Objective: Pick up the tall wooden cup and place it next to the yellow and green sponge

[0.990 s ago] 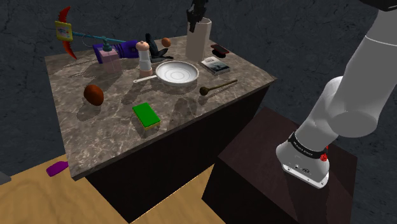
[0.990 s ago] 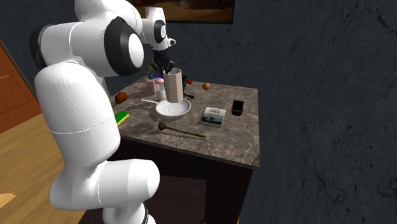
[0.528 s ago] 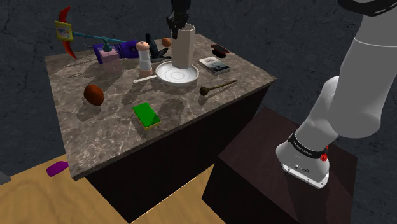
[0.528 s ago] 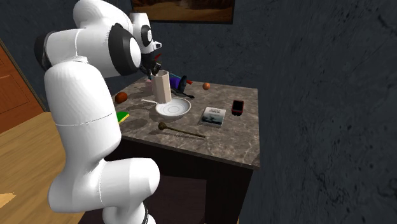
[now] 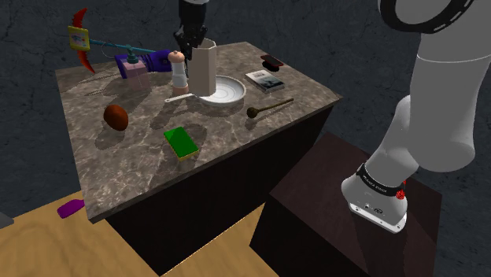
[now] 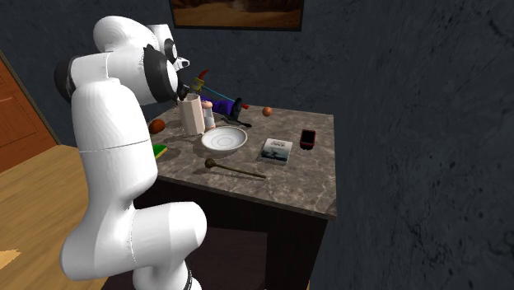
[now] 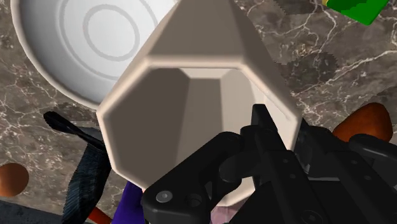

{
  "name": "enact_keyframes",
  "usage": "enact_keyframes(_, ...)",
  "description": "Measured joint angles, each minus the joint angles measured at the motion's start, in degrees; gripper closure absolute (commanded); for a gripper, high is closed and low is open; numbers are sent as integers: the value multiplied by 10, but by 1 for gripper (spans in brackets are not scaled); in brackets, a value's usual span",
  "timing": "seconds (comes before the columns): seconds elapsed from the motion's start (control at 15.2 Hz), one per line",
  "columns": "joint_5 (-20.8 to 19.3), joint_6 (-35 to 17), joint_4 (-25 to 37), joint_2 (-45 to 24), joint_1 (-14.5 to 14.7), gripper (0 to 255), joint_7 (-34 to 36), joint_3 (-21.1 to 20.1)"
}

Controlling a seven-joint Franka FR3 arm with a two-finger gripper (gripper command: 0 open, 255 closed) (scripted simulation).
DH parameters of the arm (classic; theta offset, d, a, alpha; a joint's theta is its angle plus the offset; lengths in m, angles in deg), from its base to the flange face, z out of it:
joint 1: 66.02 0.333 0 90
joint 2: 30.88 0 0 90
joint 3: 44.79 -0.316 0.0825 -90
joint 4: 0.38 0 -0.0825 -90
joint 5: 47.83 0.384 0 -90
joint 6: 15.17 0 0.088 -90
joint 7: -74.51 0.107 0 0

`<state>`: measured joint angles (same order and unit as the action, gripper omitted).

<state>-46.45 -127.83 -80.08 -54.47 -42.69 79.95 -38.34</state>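
Gripper (image 5: 191,46) is clamped on one wall of the tall pale cup (image 5: 206,71) at its rim, one finger seemingly inside and one outside, likely because the eight-sided body is too wide to span. The cup hangs upright beneath the hand, apparently clear of the marble table (image 5: 142,185) so that it can pass over its neighbours. Left to right across the shoulder view:

- One green-and-yellow sponge (image 5: 181,142), below the hand and well apart, toward the table's front.
- One pepper mill (image 5: 179,72), just beside the cup.
- One white bowl (image 5: 230,90), under the cup's far side.
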Motion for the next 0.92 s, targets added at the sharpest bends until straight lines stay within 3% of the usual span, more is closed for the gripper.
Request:
enact_keyframes(0.2,-1,-8,14,-22,8,255,12,-3)
enact_keyframes(0.92,0,-83,-45,-34,11,255,15,-6)
